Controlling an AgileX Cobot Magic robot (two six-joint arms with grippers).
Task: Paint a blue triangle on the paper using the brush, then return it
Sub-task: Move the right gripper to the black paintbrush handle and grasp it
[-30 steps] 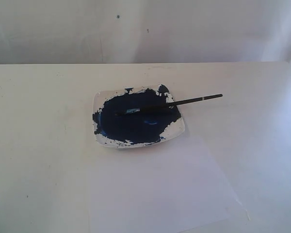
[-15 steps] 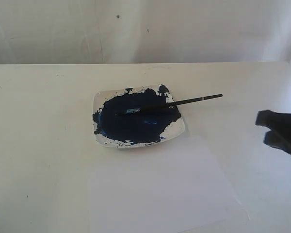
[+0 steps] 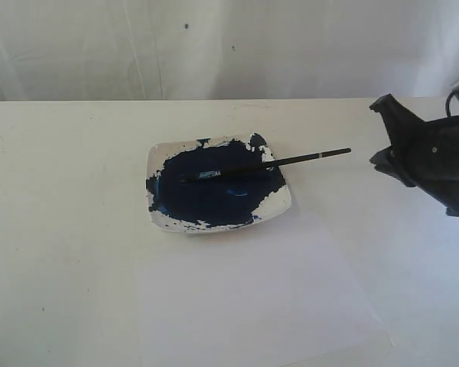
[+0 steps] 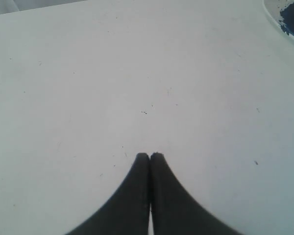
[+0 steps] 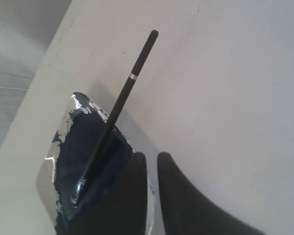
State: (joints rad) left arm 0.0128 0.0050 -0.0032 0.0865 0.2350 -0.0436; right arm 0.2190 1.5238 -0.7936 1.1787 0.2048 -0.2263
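Note:
The black-handled brush [image 3: 275,163] lies across the white paint dish [image 3: 279,205]. Its tip rests in the dark navy paint and its handle end sticks out past the dish's right rim. The white paper [image 3: 252,298] lies flat in front of the dish and is blank; no blue triangle is in view. My right gripper [image 3: 376,131] hovers to the right of the handle end, apart from it. In the right wrist view that gripper [image 5: 152,155] is slightly open with nothing between its fingers, and the brush [image 5: 122,98] lies beyond them. My left gripper [image 4: 150,155] is shut over bare table.
The white table [image 3: 61,191] runs back to a pale wall. A corner of the paint dish [image 4: 284,14] shows at the edge of the left wrist view. In the right wrist view the table's edge lies close beyond the dish [image 5: 46,166].
My right gripper entered from the right edge, then came down and moved closer to the brush's handle end. Its fingers have parted slightly. Brush, dish and paper have not moved.

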